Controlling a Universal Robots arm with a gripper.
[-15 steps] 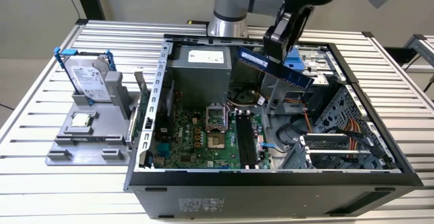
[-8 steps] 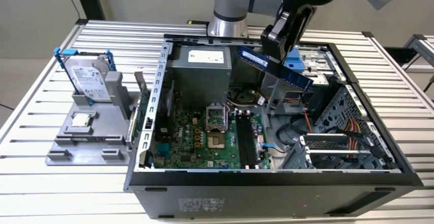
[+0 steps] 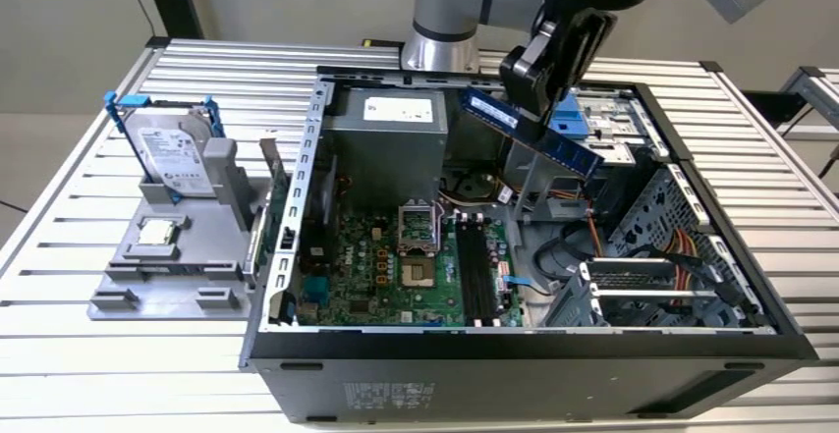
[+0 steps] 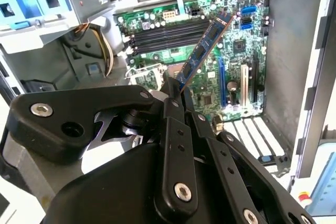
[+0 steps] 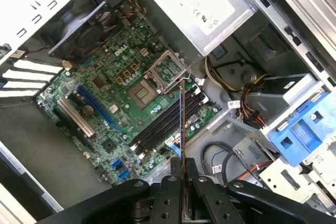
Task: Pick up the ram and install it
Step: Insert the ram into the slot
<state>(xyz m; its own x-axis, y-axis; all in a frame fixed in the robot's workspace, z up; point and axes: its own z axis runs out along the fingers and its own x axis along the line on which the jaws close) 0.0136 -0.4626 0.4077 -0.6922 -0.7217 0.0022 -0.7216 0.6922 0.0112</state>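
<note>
The ram (image 3: pixel 567 150), a long blue stick with dark chips, hangs tilted in the air over the open computer case (image 3: pixel 682 256). My gripper (image 3: pixel 535 99) is shut on it near its middle. In the second wrist view the ram (image 4: pixel 202 51) juts out from between the black fingers (image 4: pixel 173 129) towards the green motherboard (image 4: pixel 231 61). The first wrist view has the ram (image 5: pixel 181 124) edge-on, above the long black memory slots (image 5: pixel 163 127). Those slots (image 3: pixel 475 276) lie well below the stick and hold nothing.
A power supply (image 3: pixel 387 124) and cables (image 3: pixel 616 237) crowd the case's far and right-hand parts. On the exterior view's left, a grey fixture (image 3: pixel 132 286) carries a silver hard drive in a blue frame (image 3: pixel 171 148) and a small square chip (image 3: pixel 157 232).
</note>
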